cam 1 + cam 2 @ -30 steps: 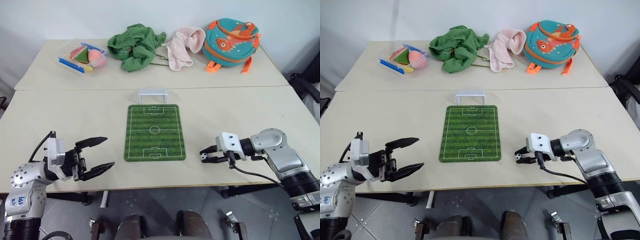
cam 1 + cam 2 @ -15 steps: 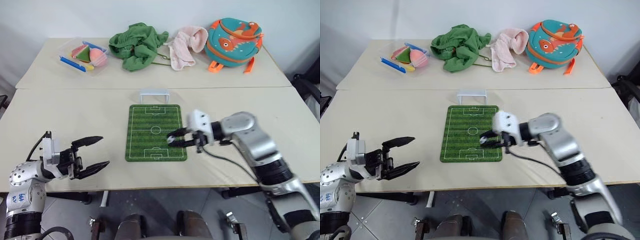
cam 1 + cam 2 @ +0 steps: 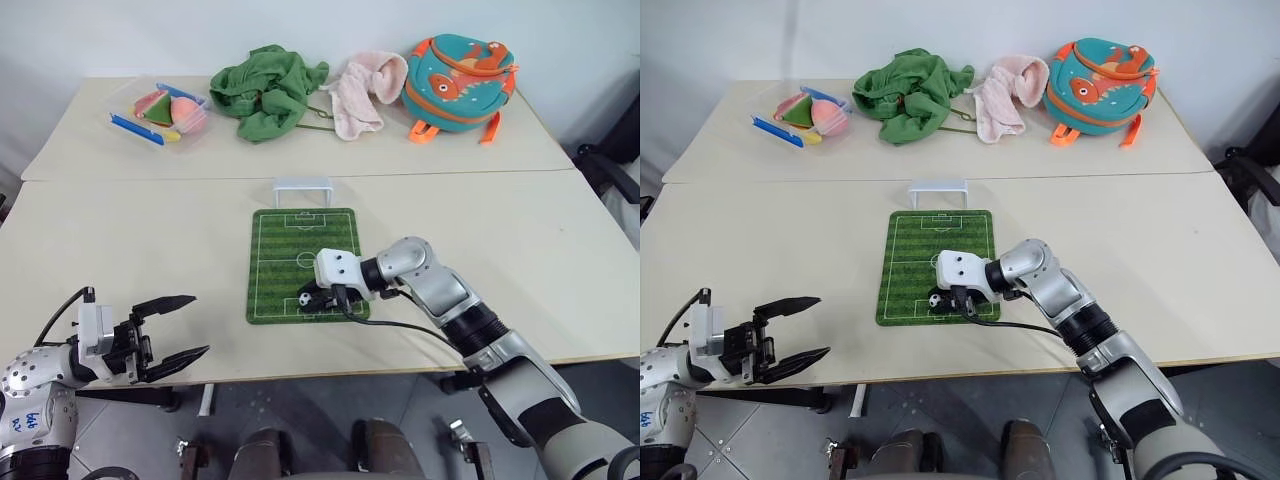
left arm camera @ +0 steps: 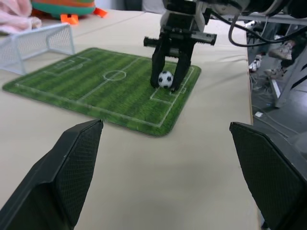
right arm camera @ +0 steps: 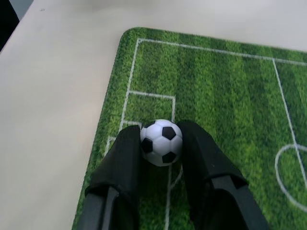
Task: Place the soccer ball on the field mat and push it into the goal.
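While the left fingers (image 3: 170,328) gape empty, the right fingers (image 5: 160,143) pinch the round patchwork soccer ball (image 5: 161,142) over the grassy field mat (image 3: 275,262).

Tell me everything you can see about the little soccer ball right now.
The soccer ball is a tiny, smooth, glossy white sphere with black patches, plastic by the look of it. It sits pinched between the two black fingers of the right gripper, which touch it on opposite sides. It is over the near penalty box of the green field mat, at the end away from the white goal. Whether it rests on the mat or hangs just above cannot be told.
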Robot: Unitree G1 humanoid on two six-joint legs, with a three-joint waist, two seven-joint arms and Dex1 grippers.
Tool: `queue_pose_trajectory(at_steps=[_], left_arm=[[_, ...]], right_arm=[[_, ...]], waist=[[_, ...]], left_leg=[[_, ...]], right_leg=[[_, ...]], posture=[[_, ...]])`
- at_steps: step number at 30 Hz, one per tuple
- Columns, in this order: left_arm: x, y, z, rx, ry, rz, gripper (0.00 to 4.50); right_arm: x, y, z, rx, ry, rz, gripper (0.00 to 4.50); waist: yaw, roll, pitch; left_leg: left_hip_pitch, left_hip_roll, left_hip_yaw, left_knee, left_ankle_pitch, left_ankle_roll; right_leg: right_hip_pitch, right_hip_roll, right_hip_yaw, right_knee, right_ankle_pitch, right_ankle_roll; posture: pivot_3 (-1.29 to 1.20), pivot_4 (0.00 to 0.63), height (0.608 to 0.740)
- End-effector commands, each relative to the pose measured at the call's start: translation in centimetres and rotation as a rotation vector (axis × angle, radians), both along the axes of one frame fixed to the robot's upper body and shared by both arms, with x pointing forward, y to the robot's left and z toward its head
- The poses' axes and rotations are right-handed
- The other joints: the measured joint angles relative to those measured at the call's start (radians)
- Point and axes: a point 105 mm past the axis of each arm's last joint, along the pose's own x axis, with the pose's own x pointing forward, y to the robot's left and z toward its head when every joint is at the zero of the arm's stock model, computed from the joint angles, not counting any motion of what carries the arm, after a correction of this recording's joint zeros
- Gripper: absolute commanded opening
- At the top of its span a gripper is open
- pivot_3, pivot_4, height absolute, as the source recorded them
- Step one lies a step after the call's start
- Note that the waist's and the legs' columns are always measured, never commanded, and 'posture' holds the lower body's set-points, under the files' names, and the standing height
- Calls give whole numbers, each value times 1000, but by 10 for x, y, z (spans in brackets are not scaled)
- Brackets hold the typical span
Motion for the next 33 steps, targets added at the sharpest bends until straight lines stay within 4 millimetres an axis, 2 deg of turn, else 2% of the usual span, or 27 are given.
queue_pose_trajectory(at_steps=[1,5,9,18,27,30,33], left_arm=[[-3,1,7,1,-36,15,4500],[-2,1,8,-5,-40,28,4500],[2,0,12,-15,-51,35,4500],[10,-3,15,-21,-59,28,4500],[14,-3,16,-20,-61,10,4500],[15,-3,17,-22,-63,-3,4500],[15,-4,18,-24,-62,-19,4500]], right_arm=[[2,2,7,17,-27,23,848],[-1,2,4,12,-13,45,848],[-2,2,5,22,-20,44,2179],[-8,2,20,45,-51,77,2179],[-17,0,60,124,-128,46,2179],[-35,-7,61,136,-107,67,1618],[-53,-11,48,117,-46,74,618]], waist=[[-1,0,0],[-1,0,0],[-1,0,0],[0,0,0],[1,0,0],[5,0,0],[11,0,0]], left_leg=[[0,0,0,0,0,0],[0,0,0,0,0,0],[0,0,0,0,0,0],[0,0,0,0,0,0],[0,0,0,0,0,0],[0,0,-1,0,0,0],[0,0,-1,1,-1,0]], right_leg=[[0,0,0,0,0,0],[0,0,0,0,0,0],[0,0,0,0,0,0],[0,0,0,1,0,0],[0,0,0,1,0,0],[0,0,-1,1,0,0],[0,0,-1,1,0,0]], posture=[[0,150,740],[0,150,740],[0,150,740],[0,150,740],[0,150,740],[0,150,740],[0,150,740]])
